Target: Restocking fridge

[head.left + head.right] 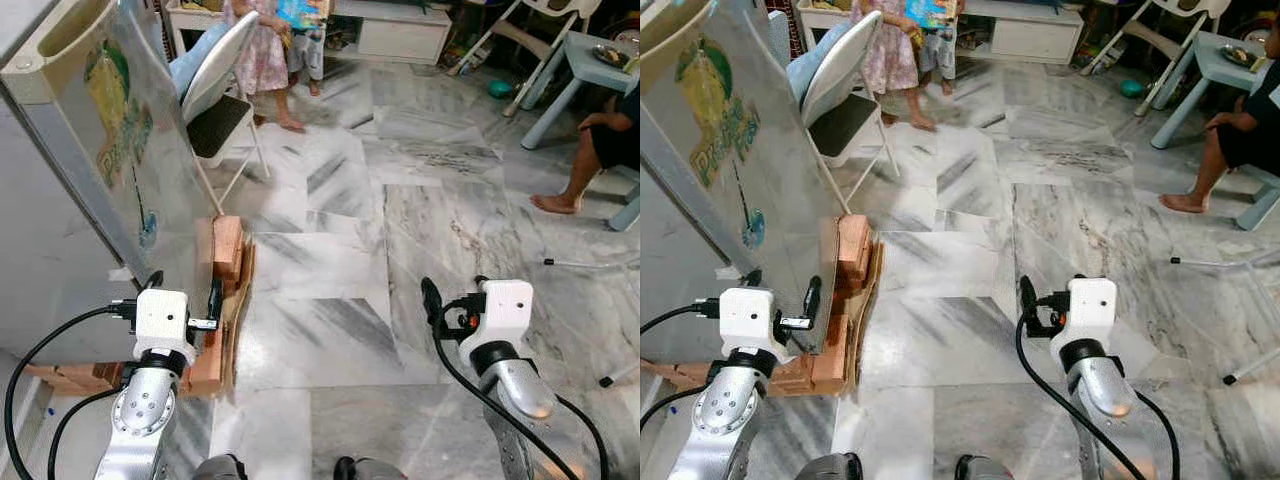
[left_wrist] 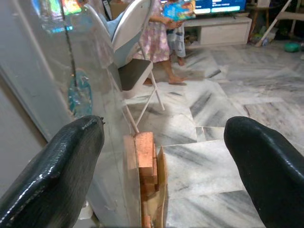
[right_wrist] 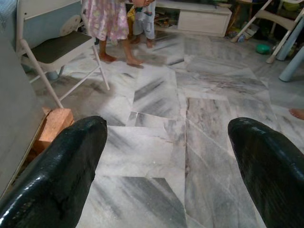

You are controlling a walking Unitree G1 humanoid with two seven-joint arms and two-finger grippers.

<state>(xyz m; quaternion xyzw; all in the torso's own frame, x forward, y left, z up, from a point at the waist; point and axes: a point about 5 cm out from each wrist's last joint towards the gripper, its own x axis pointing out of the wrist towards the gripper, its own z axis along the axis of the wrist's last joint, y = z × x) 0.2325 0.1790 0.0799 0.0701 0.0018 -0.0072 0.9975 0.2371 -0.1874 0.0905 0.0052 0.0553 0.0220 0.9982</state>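
Both arms raised close in front of the head camera, forearms silver, cables looping back. Left end effector point(image 1: 185, 296) sits at the free edge of the fridge door point(image 1: 120, 150); in the left wrist view its two black fingers point(image 2: 52, 171) are spread wide, the door edge passing between them, one finger outside by the fridge's side wall, the other out over the floor. Nothing clamped. Judgement: straddling the edge like this suits swinging the door, though whether it is about to be opened cannot be told.

Right end effector point(image 1: 432, 300) hangs over bare marble floor point(image 1: 400, 220), well apart from the fridge. Its fingers point(image 3: 57, 166) are also spread, empty. It looks parked clear of the door's arc.

Fridge door is shut, sticker on its face, a trim and handle edge at its top. Red bricks point(image 1: 225, 255) and cardboard sheet point(image 1: 242, 300) lie on the floor at the door's foot, touching it; possibly a prop or wedge, cannot confirm. No groceries or bottles visible in either end effector or on the floor nearby, and the fridge interior is out of sight, so stocking progress cannot be judged.

Folding chair point(image 1: 215, 95) beyond the door. People at the far side of the room: two standing, one seated by a pale blue table point(image 1: 580, 60). Risk: door swing toward chair.
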